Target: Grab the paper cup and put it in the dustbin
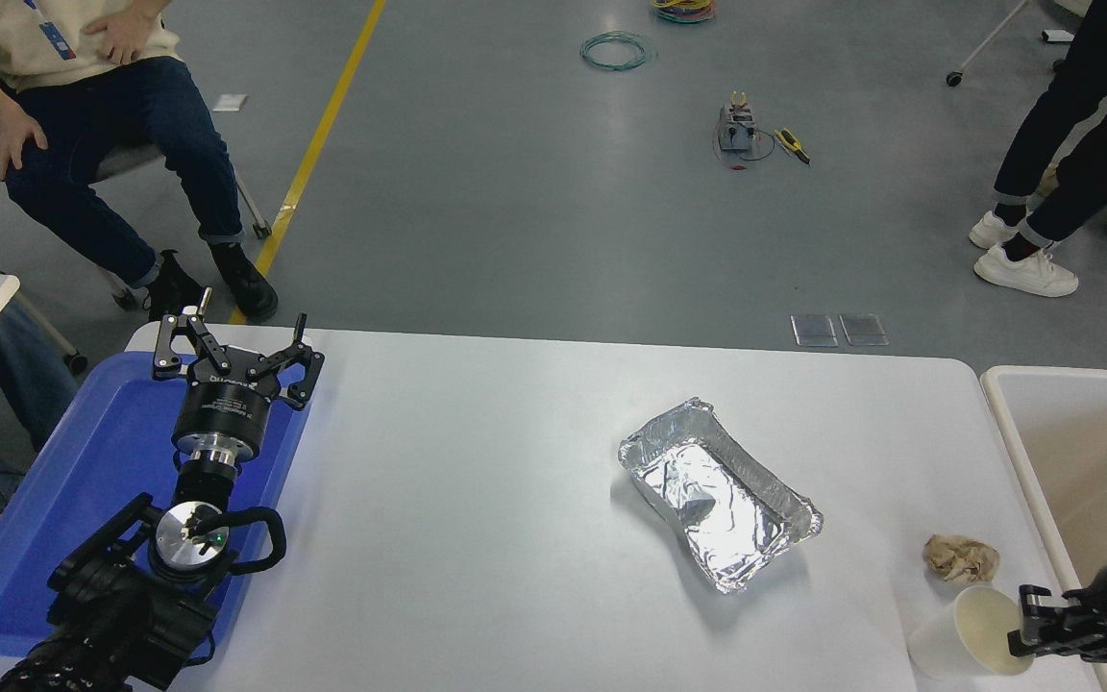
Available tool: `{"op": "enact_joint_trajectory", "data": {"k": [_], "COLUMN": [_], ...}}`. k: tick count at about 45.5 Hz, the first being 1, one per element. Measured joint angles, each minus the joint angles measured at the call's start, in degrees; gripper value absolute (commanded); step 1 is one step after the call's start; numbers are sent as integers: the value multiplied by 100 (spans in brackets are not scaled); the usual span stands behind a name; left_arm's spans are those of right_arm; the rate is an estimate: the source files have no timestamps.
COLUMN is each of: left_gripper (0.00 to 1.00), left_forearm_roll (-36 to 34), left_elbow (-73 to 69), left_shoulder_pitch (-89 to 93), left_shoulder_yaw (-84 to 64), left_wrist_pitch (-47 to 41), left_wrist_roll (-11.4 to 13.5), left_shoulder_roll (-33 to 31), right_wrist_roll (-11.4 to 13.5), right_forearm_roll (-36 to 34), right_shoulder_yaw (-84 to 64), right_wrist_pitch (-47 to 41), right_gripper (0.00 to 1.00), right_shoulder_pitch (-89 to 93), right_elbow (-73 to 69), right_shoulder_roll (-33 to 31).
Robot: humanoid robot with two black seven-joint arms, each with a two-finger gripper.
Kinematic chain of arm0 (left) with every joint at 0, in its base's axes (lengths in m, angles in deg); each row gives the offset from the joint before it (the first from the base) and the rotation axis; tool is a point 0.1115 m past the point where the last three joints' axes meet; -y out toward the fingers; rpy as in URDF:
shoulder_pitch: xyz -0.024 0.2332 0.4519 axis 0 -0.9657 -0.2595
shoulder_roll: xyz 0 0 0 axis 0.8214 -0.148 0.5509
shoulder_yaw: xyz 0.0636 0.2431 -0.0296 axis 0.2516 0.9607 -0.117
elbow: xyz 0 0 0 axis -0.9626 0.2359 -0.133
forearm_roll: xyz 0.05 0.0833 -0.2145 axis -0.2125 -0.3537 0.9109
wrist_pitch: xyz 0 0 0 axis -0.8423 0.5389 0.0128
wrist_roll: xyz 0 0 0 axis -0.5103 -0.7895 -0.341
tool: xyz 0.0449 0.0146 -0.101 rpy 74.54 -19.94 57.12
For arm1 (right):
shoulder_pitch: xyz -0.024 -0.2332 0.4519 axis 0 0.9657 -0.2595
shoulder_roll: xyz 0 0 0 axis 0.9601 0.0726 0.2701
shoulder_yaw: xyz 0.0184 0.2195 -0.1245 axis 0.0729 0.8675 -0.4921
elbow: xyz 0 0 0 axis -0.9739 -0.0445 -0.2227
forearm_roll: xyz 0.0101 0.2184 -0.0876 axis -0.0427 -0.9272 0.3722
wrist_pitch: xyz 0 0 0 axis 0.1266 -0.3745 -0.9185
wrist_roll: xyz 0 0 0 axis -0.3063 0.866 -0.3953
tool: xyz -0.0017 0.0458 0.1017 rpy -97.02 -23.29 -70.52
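The paper cup stands tilted at the table's front right corner, white outside, with its cream inside facing up and to the right. My right gripper comes in from the right edge and sits against the right side of the cup's rim; its grip is too unclear to read. The dustbin, with a cream rim and beige inside, stands just past the table's right edge, behind my right arm. My left gripper is parked open over the blue tray at the lower left.
A silver foil tray lies right of the table's centre. A crumpled brown paper wad sits just behind the cup. The blue tray fills the left end. A person sits at the far left, and another person's legs stand at the far right.
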State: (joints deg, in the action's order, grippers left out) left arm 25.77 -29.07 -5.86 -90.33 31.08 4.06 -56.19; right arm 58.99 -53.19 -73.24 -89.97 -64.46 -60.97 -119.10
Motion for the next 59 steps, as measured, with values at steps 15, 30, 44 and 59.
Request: {"op": "enact_joint_trajectory", "data": {"k": [15,30,44,59], "left_gripper": [100,100,100,100], "left_forearm_roll": [0,0,-2,-1], "left_elbow": [1,1,1,0], "left_shoulder_pitch": [5,9,7,7], "left_shoulder_yaw": [0,1,2,5], "left_wrist_pitch": [9,10,10,10], "left_wrist_roll": [-9,-16,-17,-18], "left_shoulder_roll": [0,1,0,0], "right_wrist_roll": [-16,-21,-21,-10], "right_forearm_roll": [295,447,483,539], "right_shoulder_yaw": [-232,-1145,-1840,-2215], "right_wrist_pitch": [-1438,-2244,-2409,-2449], "right_gripper": [0,0,0,0], "right_shoulder_pitch": [-1078,-2910,-4279,-5337], "right_elbow": [-45,-60,-73,-75], "right_shoulder_roll": [-244,-274,-76,174]}}
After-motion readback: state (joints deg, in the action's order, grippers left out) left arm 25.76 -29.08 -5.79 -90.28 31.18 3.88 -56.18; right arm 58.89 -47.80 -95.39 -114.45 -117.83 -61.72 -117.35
